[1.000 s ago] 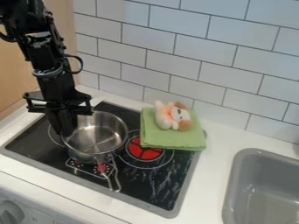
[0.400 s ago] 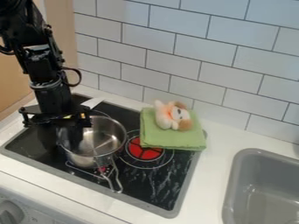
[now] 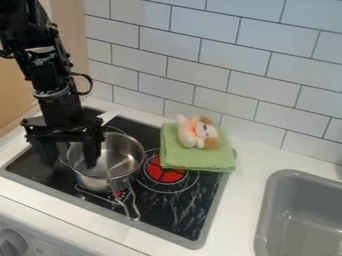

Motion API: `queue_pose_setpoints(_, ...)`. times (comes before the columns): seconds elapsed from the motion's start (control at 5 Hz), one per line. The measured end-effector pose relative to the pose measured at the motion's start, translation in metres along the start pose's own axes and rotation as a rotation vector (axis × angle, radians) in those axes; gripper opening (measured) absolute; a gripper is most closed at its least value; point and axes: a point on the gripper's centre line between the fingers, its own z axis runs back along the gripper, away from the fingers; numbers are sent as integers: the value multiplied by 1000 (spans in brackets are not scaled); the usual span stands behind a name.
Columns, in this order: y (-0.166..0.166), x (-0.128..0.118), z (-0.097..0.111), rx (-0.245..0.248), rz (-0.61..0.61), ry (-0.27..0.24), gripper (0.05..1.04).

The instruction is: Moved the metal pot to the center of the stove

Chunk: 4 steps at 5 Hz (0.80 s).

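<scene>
The pot is found on the left half of the stove, its handle ending near the front edge. The gripper is noted open astride the pot's left rim. Rightward room is bordered behind by the towel, with the toy on top.

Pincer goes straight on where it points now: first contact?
Probably the metal pot: the pincer has one finger inside its rim, the other outside, aimed down at the stovetop. Depth is unclear, so which touches first is a guess.
</scene>
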Motion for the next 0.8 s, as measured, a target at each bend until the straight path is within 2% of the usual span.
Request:
queue_pose_setpoints(0.4,-5,-3,16,21,-23,-13,999)
queue_pose_setpoints(0.6,-19,3,37,20,-102,-78,999)
queue_pose_setpoints(0.8,-22,1,44,13,-120,-81,999)
